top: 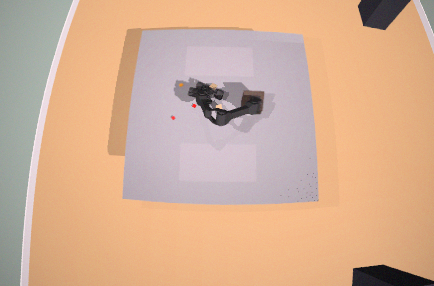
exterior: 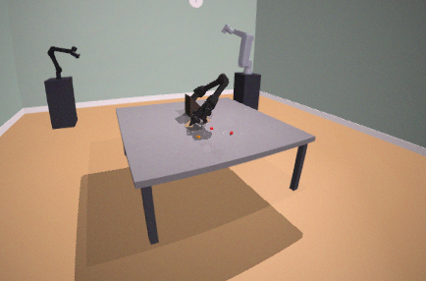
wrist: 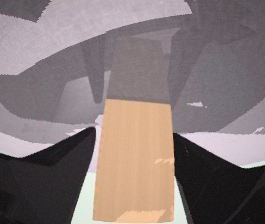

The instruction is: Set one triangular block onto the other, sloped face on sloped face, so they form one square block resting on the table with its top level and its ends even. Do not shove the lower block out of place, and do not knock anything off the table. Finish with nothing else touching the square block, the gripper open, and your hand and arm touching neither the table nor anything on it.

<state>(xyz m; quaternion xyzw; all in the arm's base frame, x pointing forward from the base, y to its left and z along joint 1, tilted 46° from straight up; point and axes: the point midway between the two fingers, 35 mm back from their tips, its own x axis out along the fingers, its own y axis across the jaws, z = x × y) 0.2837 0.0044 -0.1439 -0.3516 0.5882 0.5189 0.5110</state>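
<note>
One tan triangular block [top: 213, 86] [exterior: 187, 125] [wrist: 137, 160] stands between my fingers; in the wrist view its lit face is upright and a darker patch, face or shadow, continues above it. My gripper [exterior: 190, 123] [wrist: 132, 136] is partly open around this block. The right finger is close against its edge; a narrow gap shows at the left finger. I cannot tell whether the block touches the table. The other tan block [top: 218, 107] [exterior: 208, 120] lies apart, partly hidden by the arm in the top view. Its slope is too small to make out.
A small orange object [top: 181, 85] [exterior: 198, 137] lies beyond the gripper. Two small red objects lie nearby, one [top: 194, 106] [exterior: 211, 128] close to the arm, one [top: 173, 117] [exterior: 231, 133] farther out. The arm's brown base [top: 246, 102] stands on the grey table [top: 160, 168] [exterior: 167, 160].
</note>
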